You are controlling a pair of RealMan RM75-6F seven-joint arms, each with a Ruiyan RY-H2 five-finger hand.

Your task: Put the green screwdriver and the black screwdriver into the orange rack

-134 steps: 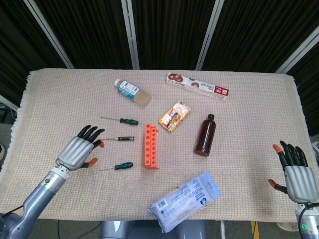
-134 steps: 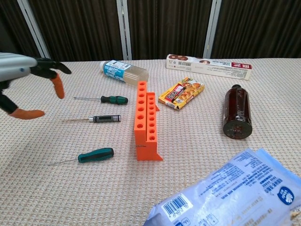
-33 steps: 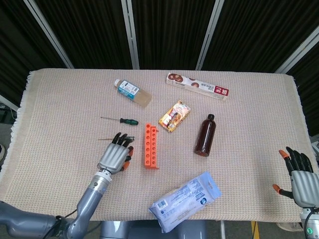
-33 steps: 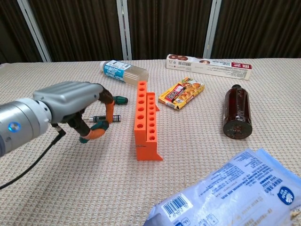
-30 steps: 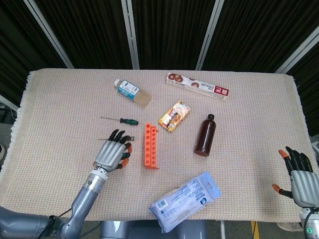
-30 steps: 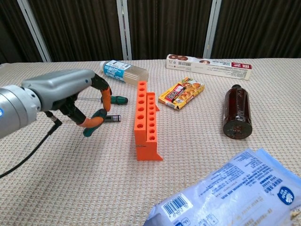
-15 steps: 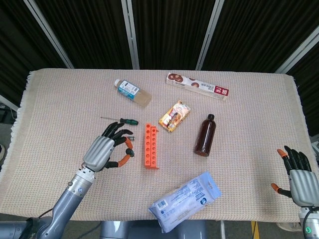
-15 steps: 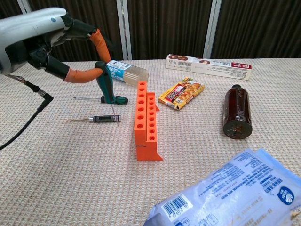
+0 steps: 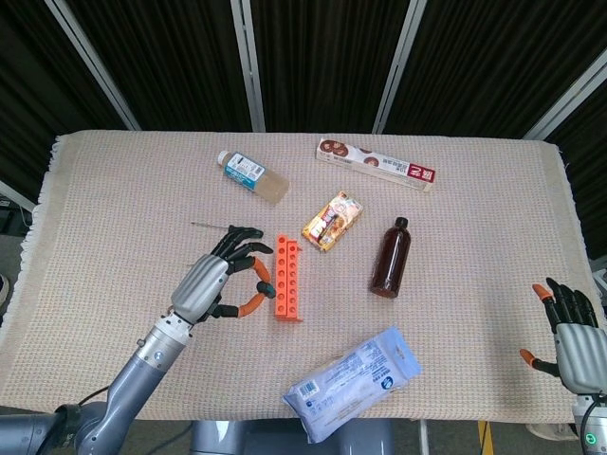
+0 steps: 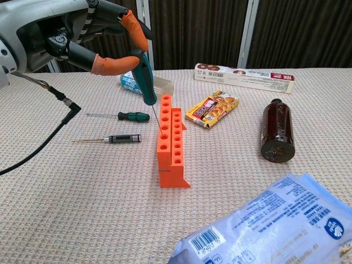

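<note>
green screwdriver (image 10: 144,77) — teal handle, thin shaft, upright over orange rack (image 10: 169,144) | left hand (image 10: 66,36) pinching it | right hand (image 9: 570,334) released

left robot hand (image 9: 216,277) raised, pinching, right robot hand (image 9: 573,334) spread

Orange rack (image 10: 171,144) mid-cloth, holes facing up, nothing above it except the left hand (image 9: 213,280) with the green screwdriver (image 10: 145,79) at its 9 o'clock edge. Two loose screwdrivers (image 10: 120,116) (image 10: 112,139) lie further toward 9. Snack pack (image 9: 333,220) crowds 1 o'clock; brown bottle (image 9: 391,257) at 3. Plastic bag (image 9: 353,381) blocks 5 o'clock. Right hand (image 9: 571,334) well apart at the table's edge.
</note>
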